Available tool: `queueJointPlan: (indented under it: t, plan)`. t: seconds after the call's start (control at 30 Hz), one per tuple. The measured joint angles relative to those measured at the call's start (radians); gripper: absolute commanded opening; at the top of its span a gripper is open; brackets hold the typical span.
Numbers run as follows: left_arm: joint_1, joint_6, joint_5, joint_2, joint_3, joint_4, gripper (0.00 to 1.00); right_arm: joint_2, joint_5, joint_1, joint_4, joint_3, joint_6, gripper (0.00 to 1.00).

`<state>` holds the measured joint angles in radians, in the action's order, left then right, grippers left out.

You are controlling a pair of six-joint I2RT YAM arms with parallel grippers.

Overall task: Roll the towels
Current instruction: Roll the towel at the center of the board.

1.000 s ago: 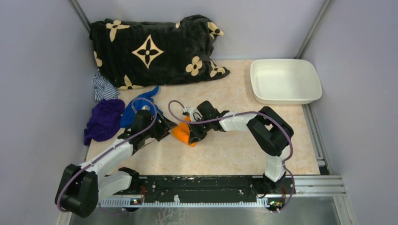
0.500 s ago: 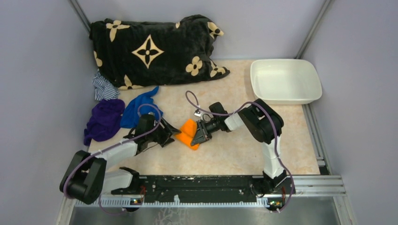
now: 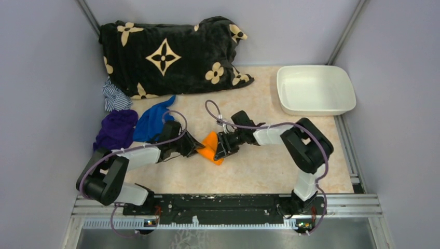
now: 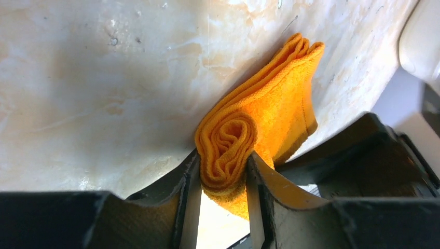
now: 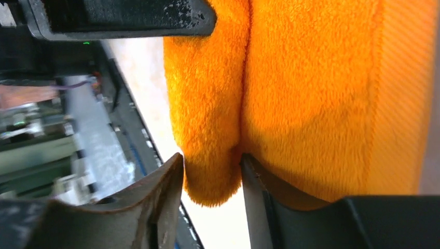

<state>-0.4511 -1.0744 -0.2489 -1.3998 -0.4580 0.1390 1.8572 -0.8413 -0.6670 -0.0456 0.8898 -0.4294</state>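
The orange towel (image 3: 210, 146) sits partly rolled at the middle of the table, between my two grippers. My left gripper (image 3: 196, 148) comes in from the left. In the left wrist view, my left gripper (image 4: 223, 155) is shut on the coiled end of the orange towel (image 4: 275, 104), squeezing the spiral into an oval. My right gripper (image 3: 221, 148) meets the towel from the right. In the right wrist view it (image 5: 211, 158) is open, with a plump fold of the orange towel (image 5: 311, 93) lying loosely between its fingers. The blue towel (image 3: 151, 122) lies crumpled to the left, behind my left arm.
A big black blanket with tan flowers (image 3: 171, 54) fills the back left. A white tub (image 3: 315, 89) stands at the back right. A purple cloth (image 3: 115, 132) and a striped cloth (image 3: 114, 96) lie along the left wall.
My left gripper slid right to the orange towel and closed on its rolled end. My right gripper's jaws parted from their tight pinch on the towel's fold.
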Motion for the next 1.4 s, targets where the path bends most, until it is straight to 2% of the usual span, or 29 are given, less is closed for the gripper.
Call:
queueJointPlan:
  t: [0.13,0.27,0.4,0.5,0.67,0.93,1.07,1.23,1.37,1.4]
  plan:
    - [-0.016,0.017,0.031,-0.013,-0.031,-0.040,0.39,-0.152,0.229,-0.064,0.149,0.000,0.107,0.53]
    - [-0.034,0.027,0.059,-0.023,-0.058,-0.071,0.39,-0.303,0.509,-0.186,0.275,0.011,0.198,0.54]
    - [-0.045,0.034,0.077,-0.027,-0.073,-0.090,0.40,-0.354,0.741,-0.315,0.322,0.045,0.262,0.54]
    - [-0.049,0.035,0.087,-0.027,-0.075,-0.097,0.41,-0.350,0.916,-0.422,0.324,0.055,0.308,0.55]
    - [-0.053,0.035,0.098,-0.027,-0.080,-0.106,0.41,-0.282,1.076,-0.514,0.317,0.083,0.365,0.55]
    - [-0.058,0.035,0.106,-0.033,-0.086,-0.110,0.41,-0.106,1.231,-0.549,0.308,0.122,0.422,0.52]
    - [-0.058,0.035,0.112,-0.033,-0.086,-0.110,0.41,-0.076,1.275,-0.552,0.317,0.140,0.419,0.43]
    - [-0.058,0.031,0.123,-0.031,-0.086,-0.113,0.41,-0.069,1.297,-0.555,0.317,0.138,0.407,0.18]
    - [-0.055,0.028,0.136,-0.011,-0.079,-0.132,0.42,-0.071,1.295,-0.555,0.314,0.138,0.410,0.01]
    - [-0.051,0.027,0.137,0.001,-0.070,-0.135,0.43,-0.072,1.294,-0.555,0.313,0.137,0.411,0.00]
